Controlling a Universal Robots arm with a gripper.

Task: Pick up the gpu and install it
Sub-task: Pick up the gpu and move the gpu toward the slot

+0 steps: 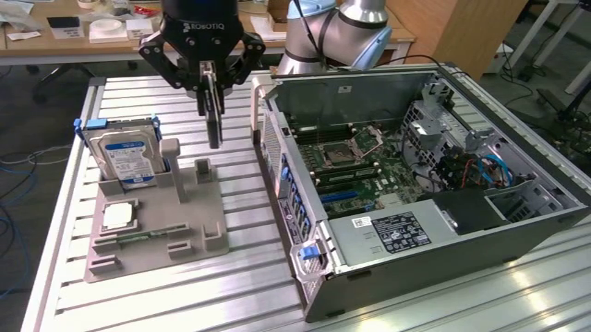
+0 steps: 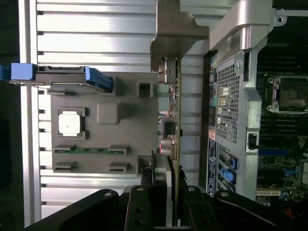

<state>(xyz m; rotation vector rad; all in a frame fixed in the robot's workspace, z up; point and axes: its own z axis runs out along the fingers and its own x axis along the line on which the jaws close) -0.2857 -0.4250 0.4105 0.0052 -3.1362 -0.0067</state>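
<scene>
The gpu (image 1: 214,117) hangs upright and edge-on from my gripper (image 1: 210,86), which is shut on its upper edge. It is lifted above the grey holder tray (image 1: 198,221), near the tray's edge toward the computer case. In the wrist view the gpu (image 2: 176,120) is a thin green edge with its silver end bracket (image 2: 174,33) at the far end. My gripper (image 2: 171,202) clamps it from both sides, beside the perforated rear wall of the case. The open computer case (image 1: 517,242) lies on the exterior view's right with its motherboard (image 1: 360,169) exposed.
On the grey tray stand a blue-labelled hard drive (image 1: 129,155) in a blue frame and a small square CPU chip (image 1: 120,216). A memory stick (image 2: 89,149) lies in a slot. The case's rear wall (image 2: 231,106) stands close beside the card. The ribbed aluminium table (image 1: 185,304) carries everything.
</scene>
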